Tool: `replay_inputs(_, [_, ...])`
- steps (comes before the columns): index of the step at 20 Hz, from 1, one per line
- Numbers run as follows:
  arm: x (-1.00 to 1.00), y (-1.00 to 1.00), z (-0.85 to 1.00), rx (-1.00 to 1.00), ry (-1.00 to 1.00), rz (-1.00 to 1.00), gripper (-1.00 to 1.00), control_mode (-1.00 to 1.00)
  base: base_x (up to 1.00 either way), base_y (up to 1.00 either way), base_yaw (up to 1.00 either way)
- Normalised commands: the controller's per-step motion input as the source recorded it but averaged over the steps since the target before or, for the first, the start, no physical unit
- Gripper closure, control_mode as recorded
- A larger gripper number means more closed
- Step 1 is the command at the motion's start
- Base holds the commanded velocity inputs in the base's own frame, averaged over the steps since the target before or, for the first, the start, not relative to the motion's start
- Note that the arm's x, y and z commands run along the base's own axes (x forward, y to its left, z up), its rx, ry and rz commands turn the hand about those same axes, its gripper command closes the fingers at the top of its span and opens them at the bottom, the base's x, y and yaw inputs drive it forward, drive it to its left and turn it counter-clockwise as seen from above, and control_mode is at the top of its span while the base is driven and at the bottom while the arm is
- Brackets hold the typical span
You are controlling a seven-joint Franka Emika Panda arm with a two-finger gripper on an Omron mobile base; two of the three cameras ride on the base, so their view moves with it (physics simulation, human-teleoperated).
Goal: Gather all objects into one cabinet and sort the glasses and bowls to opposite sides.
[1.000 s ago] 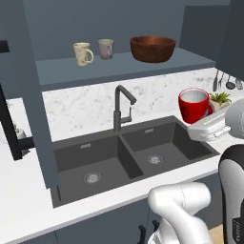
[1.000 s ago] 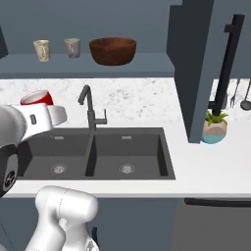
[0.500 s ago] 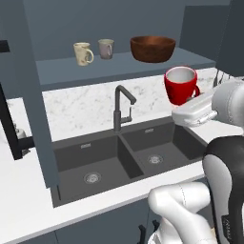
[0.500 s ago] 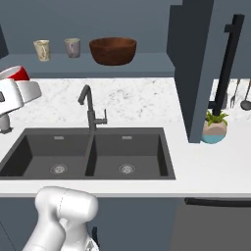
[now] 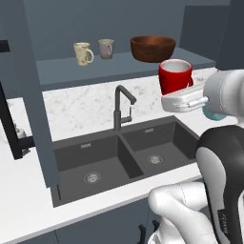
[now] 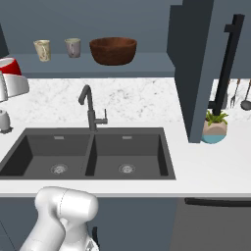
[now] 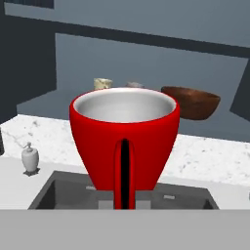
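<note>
Holding, gripper (image 5: 177,97): we see it closed on the handle of the red mug (image 5: 175,76), carried upright in the air over the right side of the sink (image 5: 125,158), with the mug's rim about level with the cabinet shelf (image 5: 119,64).
Red mug, hand view: we see the red mug (image 7: 124,141) upright, its pale inside open to us and its handle turned toward the camera; the fingertips are on the handle.
Red mug, right base view: we find the red mug (image 6: 7,66) cut by the left edge, above the white hand.
Cream mug (image 5: 83,53): we place it on the shelf at the left, handle to the right in the left base view; it also appears at (image 6: 42,50).
Grey-beige mug (image 5: 106,48): we place it just beside the cream mug, on its right, apart from it; seen again at (image 6: 73,47).
Bowl (image 5: 152,48): we place the dark brown bowl on the same shelf, right of both mugs and clear of them; seen again at (image 6: 112,50) and behind the red mug at (image 7: 195,101).
Cabinet door (image 6: 203,63): we see it swung open at the right, its black bar handle (image 6: 226,63) facing us.
Faucet (image 6: 90,108): we see the dark faucet standing behind the divider of the double sink.
Plant pot (image 6: 214,130): we see it on the counter (image 6: 206,166) at the foot of the open door.
Soap dispenser (image 7: 30,157): we see it on the counter left of the sink.
</note>
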Motion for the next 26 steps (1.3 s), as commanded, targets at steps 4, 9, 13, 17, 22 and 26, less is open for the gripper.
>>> replay_inputs(4, [0.00,0.04,-0.21,0.15,-0.07,0.00,1.00,-1.00,0.00,0.00,0.00])
replay_inputs(9, [0.02,0.07,-0.23,0.01,-0.24,0.00,1.00,-1.00,0.00,0.00,0.00])
replay_inputs(13, [0.28,0.09,-0.04,-0.02,-0.19,0.00,1.00,-1.00,0.00,0.00,0.00])
replay_inputs(17, [0.31,0.02,0.42,-0.04,-0.01,0.00,1.00,-1.00,0.00,0.00,0.00])
replay_inputs(22, [0.30,0.00,0.56,0.00,0.19,0.00,1.00,-1.00,0.00,0.00,0.00])
replay_inputs(26, [0.18,0.00,0.39,0.00,0.27,0.00,1.00,-1.00,0.00,0.00,0.00])
